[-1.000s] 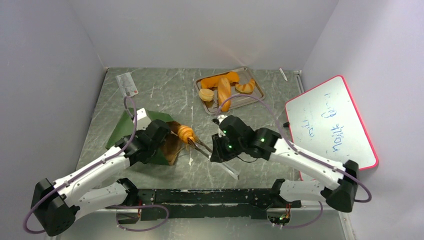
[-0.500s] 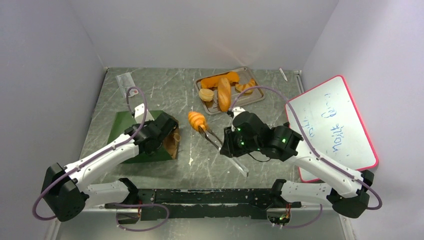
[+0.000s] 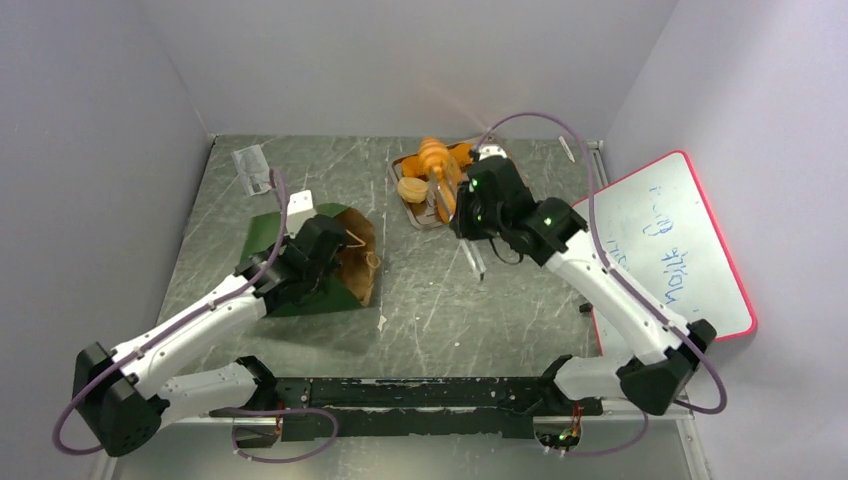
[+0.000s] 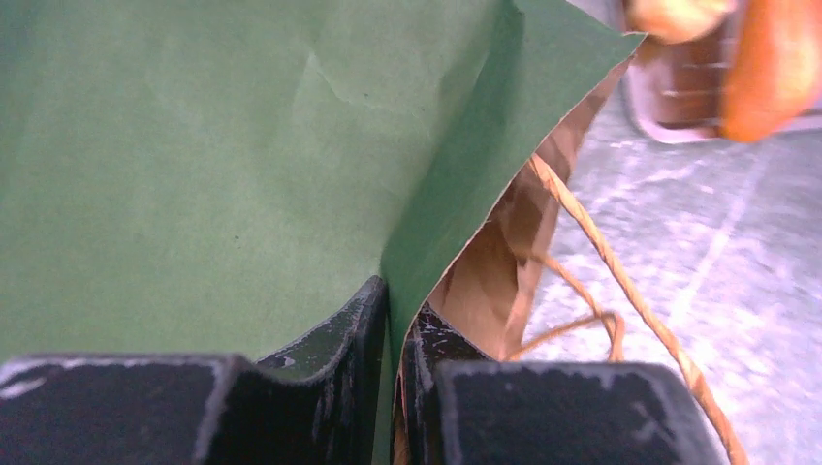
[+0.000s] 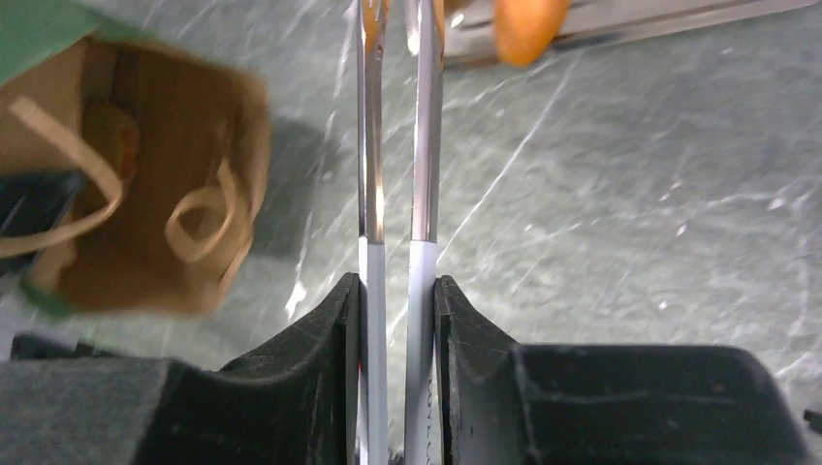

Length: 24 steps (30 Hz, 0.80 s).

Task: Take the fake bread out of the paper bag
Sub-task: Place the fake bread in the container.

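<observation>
The dark green paper bag (image 3: 290, 292) lies on its side, its brown mouth (image 3: 357, 255) facing right. My left gripper (image 3: 322, 262) is shut on the bag's upper edge; in the left wrist view the green paper (image 4: 194, 145) is pinched between the jaws of that gripper (image 4: 395, 320). My right gripper (image 3: 468, 215) is shut on metal tongs (image 5: 397, 145), which hold a ridged orange bread piece (image 3: 432, 153) over the grey tray (image 3: 398, 172). A pale bun (image 3: 411, 188) and other bread pieces lie on the tray. The bag's mouth (image 5: 145, 194) shows no bread.
A red-edged whiteboard (image 3: 665, 245) leans at the right. A clear plastic sleeve (image 3: 253, 166) lies at the back left. Grey walls enclose the table on three sides.
My right arm has swung the tongs and the bread piece from beside the bag's mouth to over the tray at the back. The left gripper kept its hold and the bag shifted slightly.
</observation>
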Tool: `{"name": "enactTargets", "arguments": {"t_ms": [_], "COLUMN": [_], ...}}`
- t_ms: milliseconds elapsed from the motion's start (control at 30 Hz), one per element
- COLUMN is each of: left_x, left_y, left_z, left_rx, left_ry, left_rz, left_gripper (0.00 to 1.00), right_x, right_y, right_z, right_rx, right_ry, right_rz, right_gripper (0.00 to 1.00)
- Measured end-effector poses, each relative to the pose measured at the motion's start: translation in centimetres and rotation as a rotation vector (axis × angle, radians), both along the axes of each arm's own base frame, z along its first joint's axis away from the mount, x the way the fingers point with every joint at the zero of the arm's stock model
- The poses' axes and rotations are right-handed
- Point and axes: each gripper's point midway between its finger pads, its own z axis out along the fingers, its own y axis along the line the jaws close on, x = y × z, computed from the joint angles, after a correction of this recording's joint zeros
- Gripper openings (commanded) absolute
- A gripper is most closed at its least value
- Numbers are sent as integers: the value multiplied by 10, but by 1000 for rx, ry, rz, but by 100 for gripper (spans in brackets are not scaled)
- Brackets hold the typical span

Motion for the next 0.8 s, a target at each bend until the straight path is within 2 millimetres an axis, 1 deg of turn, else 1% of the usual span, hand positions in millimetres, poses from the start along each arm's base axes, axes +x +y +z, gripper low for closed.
{"name": "enactTargets", "arguments": {"t_ms": [67,100,133,200,333,400,500,633,700,800], "left_x": [3,4,4,2,-8,-13,-20,-32,-36,-40], "left_y": [-10,-16,-22,-32,-49,-56,-64,-70,-72,-72], "left_z": [15,23,31,43,57,58,52,39,37,37], "left_rx": [-30,-42,-56,-76,-94,-96,-94,-89,-94,-100], "left_ry": [-43,-68,-94,-133,-172,-172,-157,-128,-122,-120], "left_rz": [-78,-129,-177,-272,-442,-509,-594,-691,-722,-751], "left_gripper": [7,7,7,7,7,7,7,7,7,7], "right_x": [25,35,50,70,109,127,142,158,165,172], "right_y": [-10,-12,-24,-36,-63,-75,-84,-87,-86,-85], "right_z": [-2,-4,-7,-13,-28,-39,-58,-84,-95,-105], "right_rx": [-9,-11,-15,-16,-4,7,14,18,23,34], "right_ry": [-13,-17,-17,-14,-10,-11,-3,34,47,58], "right_rz": [-45,-51,-90,-127,-204,-235,-259,-266,-266,-266], "right_gripper": [0,0,0,0,0,0,0,0,0,0]}}
